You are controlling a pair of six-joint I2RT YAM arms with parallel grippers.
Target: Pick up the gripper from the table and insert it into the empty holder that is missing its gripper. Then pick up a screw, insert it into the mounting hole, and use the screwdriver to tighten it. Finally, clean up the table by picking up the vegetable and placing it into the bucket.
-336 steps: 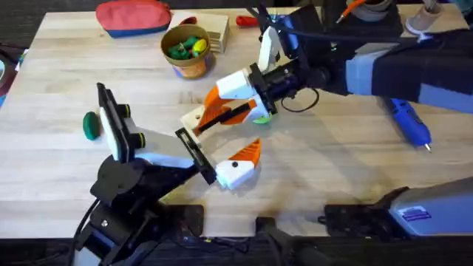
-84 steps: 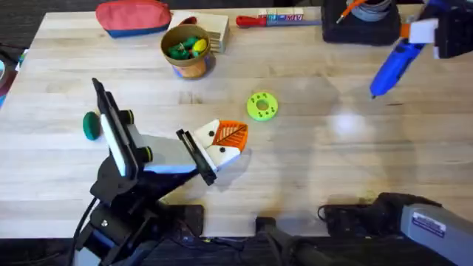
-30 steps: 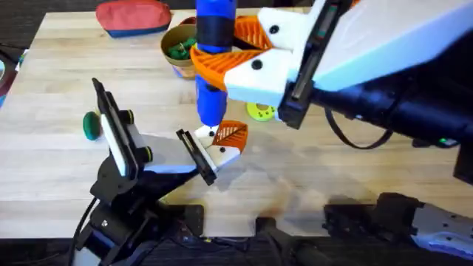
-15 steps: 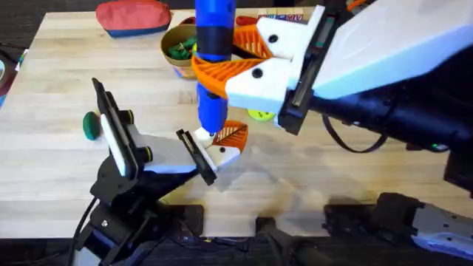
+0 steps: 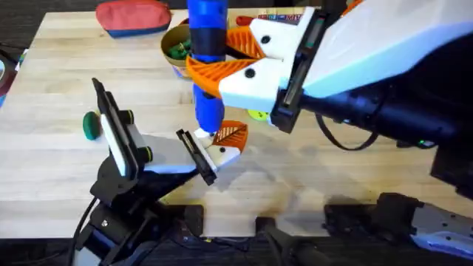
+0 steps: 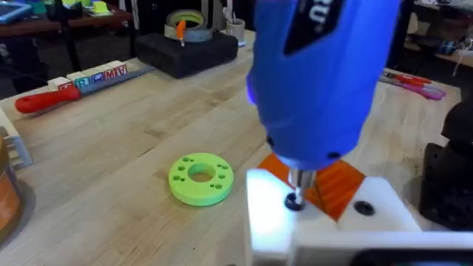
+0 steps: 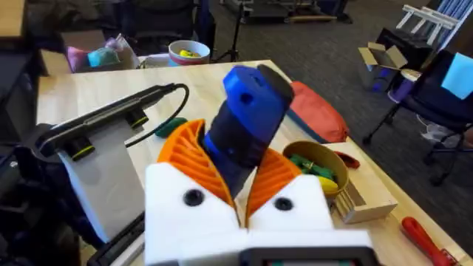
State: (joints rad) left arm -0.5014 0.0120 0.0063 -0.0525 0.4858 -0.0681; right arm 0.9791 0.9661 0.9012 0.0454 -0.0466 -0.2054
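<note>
Right arm reaches across the middle, high under the overhead camera; right gripper point(image 5: 214, 65) clamped on an upright tool. Left arm low, extended forward; left gripper point(image 5: 211, 159) holds nothing.

My tabletop point(image 5: 355, 177) is pale wood planking, evenly lit, with dark carpet point(image 5: 22, 18) past its far edge in the upper left of the overhead frame. Across the upper part of my right wrist's frame lies grey carpeted floor point(image 7: 325, 37), with a cardboard box point(image 7: 373, 55) and a dark chair point(image 7: 436, 111) at the upper right. Along the top of my left wrist's frame stand dark desks point(image 6: 44, 29) carrying clutter.
</note>
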